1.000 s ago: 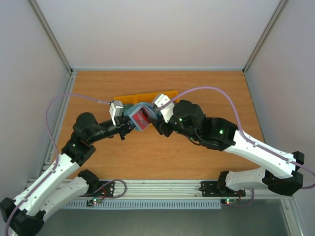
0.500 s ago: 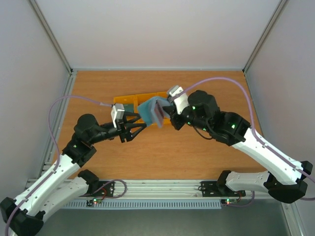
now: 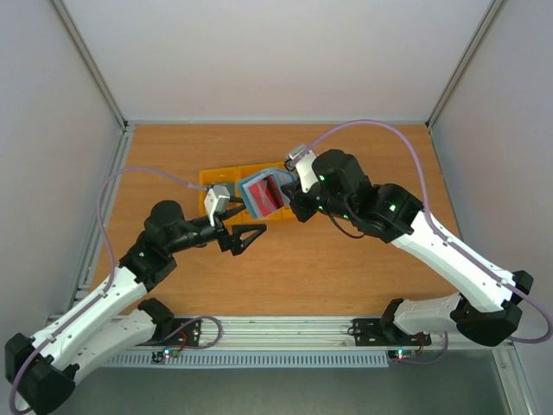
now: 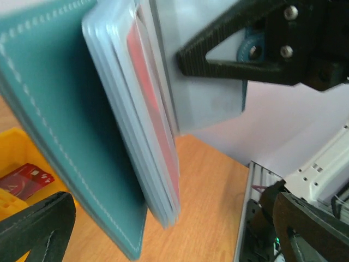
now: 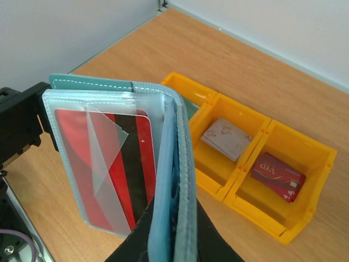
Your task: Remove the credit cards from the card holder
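The card holder (image 3: pixel 262 194) hangs open in the air over the near edge of the yellow bins (image 3: pixel 212 180). My right gripper (image 3: pixel 292 204) is shut on its blue spine (image 5: pixel 175 180). A red credit card (image 5: pixel 112 164) sits inside a clear sleeve of the holder. My left gripper (image 3: pixel 241 226) stands open just in front of the holder and touches nothing. In the left wrist view the teal cover (image 4: pixel 60 125) and the sleeves with the red card (image 4: pixel 155 114) fill the left half, above my wide-apart fingers (image 4: pixel 38 224). A whitish card (image 5: pixel 226 137) and a red card (image 5: pixel 277 176) lie in the bins.
The yellow bins (image 5: pixel 256 143) form a row of three compartments on the wooden table (image 3: pixel 346 268). The far compartment (image 5: pixel 188 105) is partly hidden behind the holder, with something dark green in it. Grey walls (image 3: pixel 484 130) close in the table on three sides.
My left gripper let go of the card holder, opened wide and sank a little. My right gripper shut on the holder's spine and carried it toward the bins, the red card now facing up.
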